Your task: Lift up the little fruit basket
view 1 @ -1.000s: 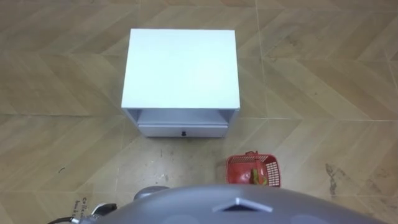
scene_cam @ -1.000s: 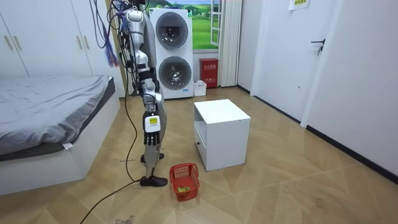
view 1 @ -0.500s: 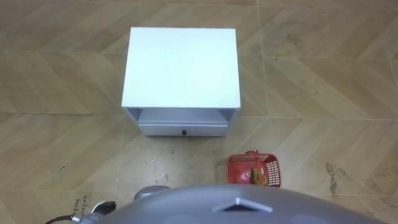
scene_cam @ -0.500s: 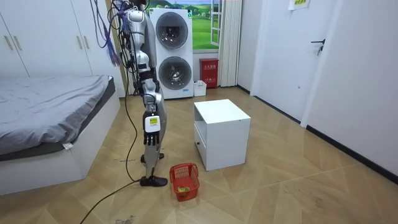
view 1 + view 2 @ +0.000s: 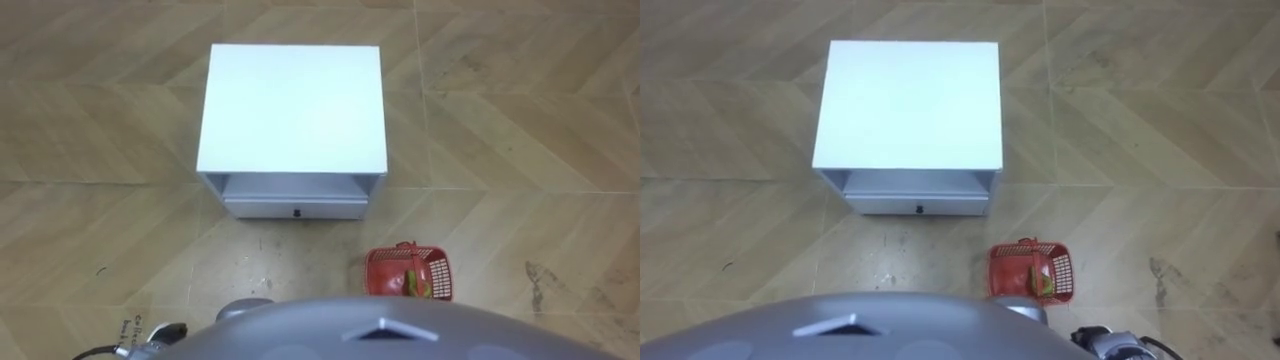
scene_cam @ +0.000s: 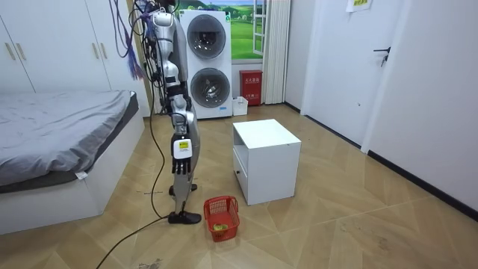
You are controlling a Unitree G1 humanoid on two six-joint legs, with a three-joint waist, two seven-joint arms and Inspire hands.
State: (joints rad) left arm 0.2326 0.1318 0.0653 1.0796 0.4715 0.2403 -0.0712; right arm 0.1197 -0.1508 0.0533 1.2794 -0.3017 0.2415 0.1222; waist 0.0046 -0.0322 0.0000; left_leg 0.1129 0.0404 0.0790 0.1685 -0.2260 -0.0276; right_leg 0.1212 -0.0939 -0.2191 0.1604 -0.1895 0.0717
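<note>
A red plastic fruit basket (image 5: 385, 270) (image 5: 1012, 266) stands on the wooden floor, with yellow-green fruit inside and its handle raised. It lies in front of the white cabinet's right corner, close to my right side. In the room view I stand upright beside the basket (image 6: 222, 217), facing the cabinet. My right hand (image 6: 181, 166) hangs at my side well above the basket, fingers straight and holding nothing; part of it shows at the lower edge (image 5: 1108, 342). My left hand (image 5: 152, 335) peeks in at the lower left edge.
A white bedside cabinet (image 5: 292, 108) (image 6: 266, 160) with one drawer stands straight ahead. A bed (image 6: 60, 142) is behind me, and a stacked washer and dryer (image 6: 207, 63) stand by the far wall. Open floor lies to the right of the cabinet.
</note>
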